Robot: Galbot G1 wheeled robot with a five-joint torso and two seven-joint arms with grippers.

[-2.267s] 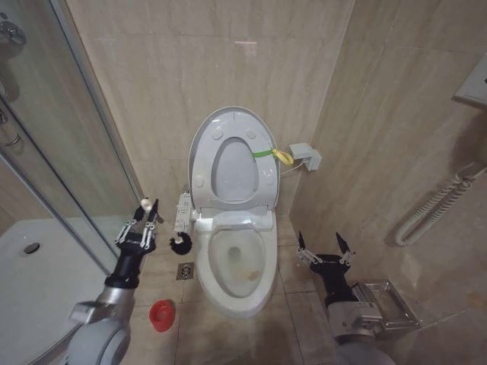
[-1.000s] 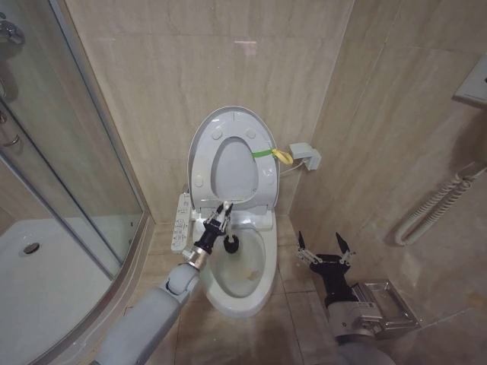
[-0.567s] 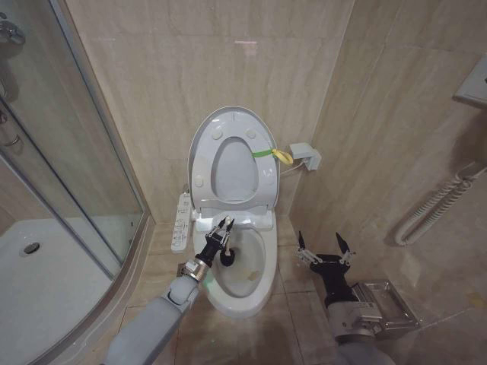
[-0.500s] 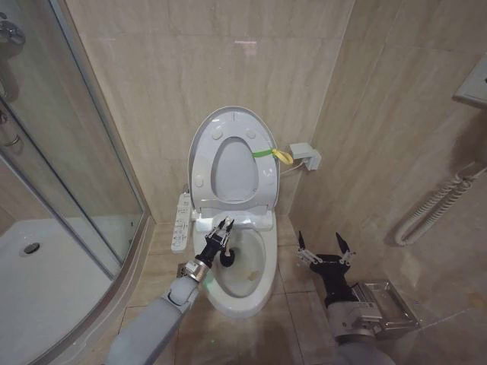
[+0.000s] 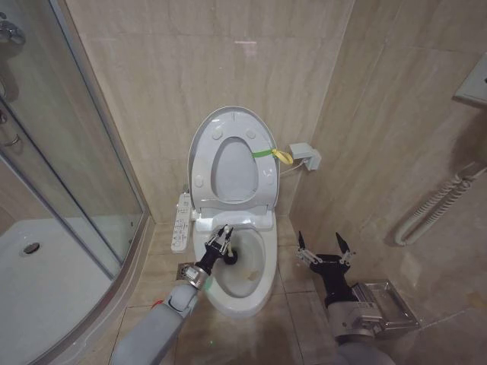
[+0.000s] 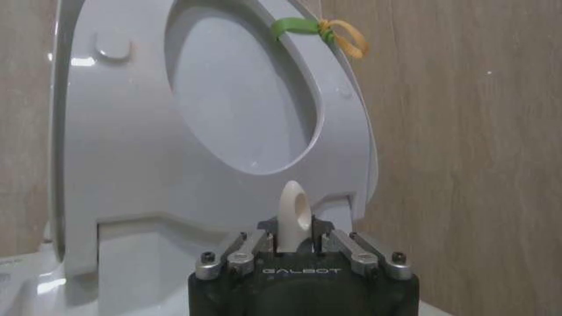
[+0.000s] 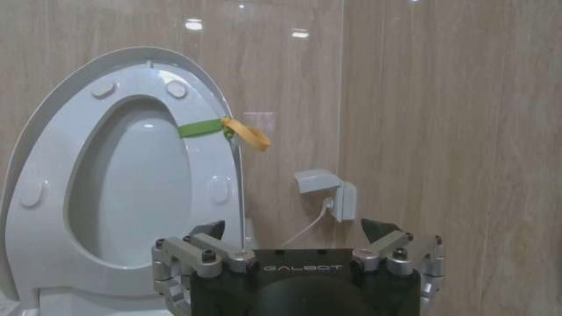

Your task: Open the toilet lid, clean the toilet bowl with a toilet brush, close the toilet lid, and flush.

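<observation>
The left hand [image 5: 221, 242] reached over the left rim of the toilet bowl [image 5: 237, 293], clenched around the white handle of the toilet brush [image 5: 230, 257]. The brush's dark head sat down inside the bowl, near its rear left wall. In the left wrist view the rounded tip of the handle [image 6: 294, 222] stood up between the closed fingers of that hand [image 6: 294, 253].

The toilet lid [image 5: 205, 144] stood raised against the tiled wall, with the seat ring [image 5: 266, 173] folded up against it. A green-yellow band [image 5: 274, 154] was tied at their right edge. Round bumpers showed on the seat ring's underside [image 7: 104, 89].

A white remote panel [image 5: 181, 221] hung beside the toilet on its left. A white socket box [image 5: 306, 157] sat on the wall to the right of the lid.

The right hand [image 5: 323, 247] waited on the right of the toilet, apart from it, fingers spread wide and grasping nothing. In the right wrist view its hand [image 7: 299, 253] faced the upright lid and the socket box [image 7: 330, 193].
</observation>
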